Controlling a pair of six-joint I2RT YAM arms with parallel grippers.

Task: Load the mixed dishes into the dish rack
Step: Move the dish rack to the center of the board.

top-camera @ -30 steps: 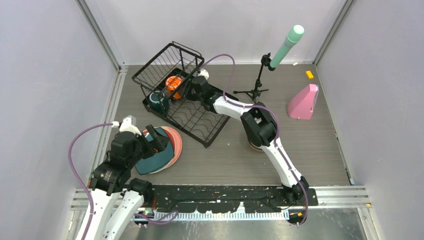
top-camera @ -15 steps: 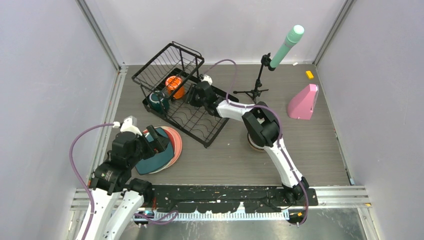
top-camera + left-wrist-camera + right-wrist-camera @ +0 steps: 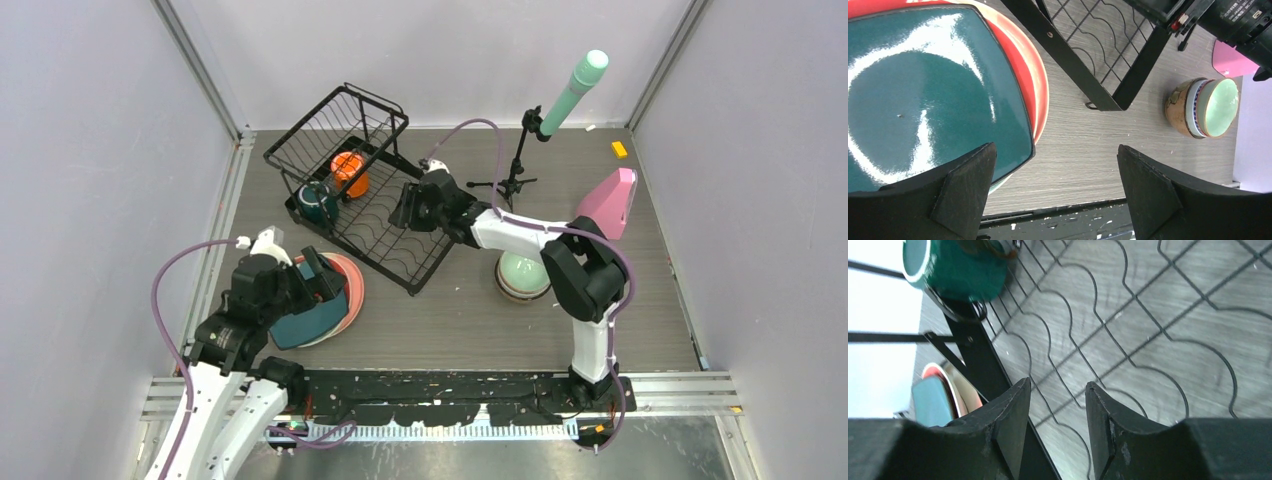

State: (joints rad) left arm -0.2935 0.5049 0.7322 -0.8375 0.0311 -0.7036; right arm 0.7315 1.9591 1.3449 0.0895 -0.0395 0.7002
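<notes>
The black wire dish rack (image 3: 385,235) lies at the back left, with an orange mug (image 3: 348,172) and a dark green mug (image 3: 318,203) under its raised basket. My right gripper (image 3: 400,213) hovers over the rack's wavy slots (image 3: 1128,315), open, with nothing between its fingers; the green mug (image 3: 958,265) lies ahead of it. A dark teal plate (image 3: 923,100) tops a stack with a reddish plate (image 3: 1037,85). My left gripper (image 3: 1055,190) is open wide at the teal plate's near corner. A nested stack of bowls (image 3: 523,275), mint one (image 3: 1220,107) innermost, sits right of the rack.
A pink wedge (image 3: 607,200) stands at the right. A black tripod (image 3: 510,180) holding a mint cylinder (image 3: 575,85) is right of the rack. A small yellow block (image 3: 619,149) lies at the back right. Grey walls enclose the table.
My right arm has drawn back from the rack's basket end toward the right, uncovering the bowl stack, and its jaws stand slightly wider. The left arm shifted slightly.
</notes>
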